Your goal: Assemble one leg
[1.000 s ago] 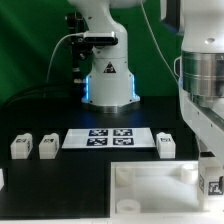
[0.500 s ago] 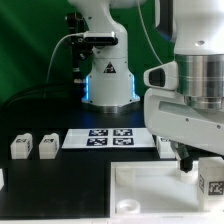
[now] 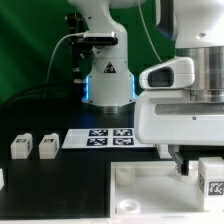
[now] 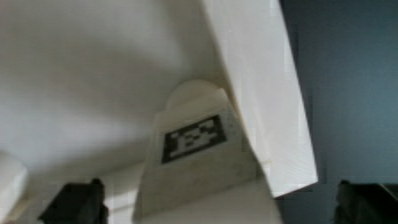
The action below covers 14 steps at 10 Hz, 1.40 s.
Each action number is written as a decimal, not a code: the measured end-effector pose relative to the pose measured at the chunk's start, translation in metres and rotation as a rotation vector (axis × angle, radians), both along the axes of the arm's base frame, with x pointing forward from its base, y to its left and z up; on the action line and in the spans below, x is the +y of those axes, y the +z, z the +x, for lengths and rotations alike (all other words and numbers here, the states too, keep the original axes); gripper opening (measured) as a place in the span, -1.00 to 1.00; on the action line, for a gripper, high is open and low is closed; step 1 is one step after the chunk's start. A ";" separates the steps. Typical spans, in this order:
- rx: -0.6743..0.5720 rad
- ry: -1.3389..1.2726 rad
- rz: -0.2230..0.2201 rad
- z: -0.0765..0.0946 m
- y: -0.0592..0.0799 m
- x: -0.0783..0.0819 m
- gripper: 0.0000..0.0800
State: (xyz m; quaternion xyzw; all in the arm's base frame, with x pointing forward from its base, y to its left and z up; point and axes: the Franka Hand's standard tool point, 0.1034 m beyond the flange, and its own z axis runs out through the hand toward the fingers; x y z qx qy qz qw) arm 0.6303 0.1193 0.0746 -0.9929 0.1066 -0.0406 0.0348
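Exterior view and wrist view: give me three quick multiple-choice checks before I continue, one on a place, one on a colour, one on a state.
1. In the exterior view, where do the two free legs stand relative to the marker board?
A. on the exterior view's left of it
B. on top of it
C. behind it, by the robot base

2. What colour is the table?
A. white
B. black
C. green

3. In the wrist view, how do the fingers stand?
A. pressed together
B. apart, with a tagged leg between them
C. clamped on the marker board

Answers:
1 A: the two legs sit side by side on the exterior view's left of the marker board.
2 B: the table is black.
3 B: the dark fingers show far apart, with the tagged leg between them.
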 end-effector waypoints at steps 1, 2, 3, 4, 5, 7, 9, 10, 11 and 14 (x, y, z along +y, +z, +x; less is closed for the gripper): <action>0.002 0.088 -0.014 -0.001 -0.001 -0.003 0.62; 0.014 0.148 -0.029 0.000 -0.002 -0.009 0.62; 0.026 0.179 -0.043 0.001 -0.005 -0.013 0.62; 0.026 0.114 -0.038 0.002 -0.005 -0.012 0.31; 0.026 0.114 -0.039 0.001 -0.005 -0.012 0.31; 0.032 0.007 -0.030 0.001 -0.005 -0.012 -0.18; 0.042 -0.222 -0.013 0.001 -0.006 -0.012 -0.27; 0.045 -0.281 -0.009 0.001 -0.006 -0.012 -0.27; 0.052 -0.412 0.007 0.001 -0.006 -0.011 -0.27; 0.177 -1.066 0.165 0.001 -0.002 -0.007 -0.27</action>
